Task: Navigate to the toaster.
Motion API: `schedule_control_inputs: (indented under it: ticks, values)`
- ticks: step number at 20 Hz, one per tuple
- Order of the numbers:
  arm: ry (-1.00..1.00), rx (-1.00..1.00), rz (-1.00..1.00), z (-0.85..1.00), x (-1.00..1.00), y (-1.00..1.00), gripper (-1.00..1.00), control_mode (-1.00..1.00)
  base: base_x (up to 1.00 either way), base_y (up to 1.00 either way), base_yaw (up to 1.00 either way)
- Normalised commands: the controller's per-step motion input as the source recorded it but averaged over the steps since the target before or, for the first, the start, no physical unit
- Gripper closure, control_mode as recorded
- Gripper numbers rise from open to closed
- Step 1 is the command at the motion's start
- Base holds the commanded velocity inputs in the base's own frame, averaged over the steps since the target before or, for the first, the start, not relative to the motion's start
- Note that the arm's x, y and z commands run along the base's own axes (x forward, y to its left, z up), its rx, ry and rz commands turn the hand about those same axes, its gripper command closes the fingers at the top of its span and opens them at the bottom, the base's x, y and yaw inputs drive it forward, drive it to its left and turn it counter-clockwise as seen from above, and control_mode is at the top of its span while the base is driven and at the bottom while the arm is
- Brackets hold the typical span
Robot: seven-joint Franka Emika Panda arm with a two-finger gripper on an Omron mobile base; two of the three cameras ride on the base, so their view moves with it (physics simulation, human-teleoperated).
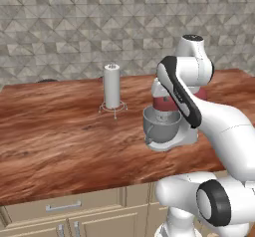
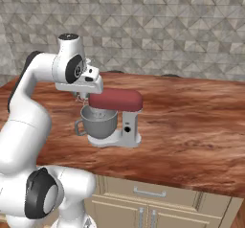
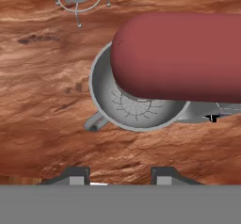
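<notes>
Stand mixer (image 2: 115, 117) sits mid-counter (image 2: 191, 126), red head over its grey bowl (image 3: 134, 108) (bowl handle points toward the robot's side). Gripper (image 3: 120, 176) hangs above the mixer, looking straight down on it; fingertips (image 3: 77, 175) stand well apart with nothing between them, so wide open and holding nothing. Paper towel roll (image 1: 112, 86) stands upright on its wire stand, left of the mixer and nearer the tiled wall (image 1: 74, 27). Can't tell where the toaster is from these views. Drawers (image 2: 148, 193) run below the counter edge in front of the mixer.
</notes>
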Motion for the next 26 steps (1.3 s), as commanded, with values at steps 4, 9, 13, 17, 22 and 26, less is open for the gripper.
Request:
schedule_control_inputs:
  ticks: [4, 9, 13, 17, 22, 26]
  values:
    - [0.00, 0.00, 0.00, 0.00, 0.00, 0.00, -1.00, 1.00, -0.09, 0.00, 0.00]
    - [0.00, 0.00, 0.00, 0.00, 0.00, 0.00, -1.00, 1.00, -0.98, -0.22, 0.01]
    - [0.00, 0.00, 0.00, 0.00, 0.00, 0.00, -1.00, 1.00, -0.78, -0.04, -0.20]
    - [0.00, 0.00, 0.00, 0.00, 0.00, 0.00, -1.00, 1.00, -0.34, 0.00, -0.52]
    - [0.00, 0.00, 0.00, 0.00, 0.00, 0.00, -1.00, 1.00, -0.15, 0.11, -0.73]
    - [0.00, 0.00, 0.00, 0.00, 0.00, 0.00, -1.00, 1.00, 0.00, 0.20, -0.86]
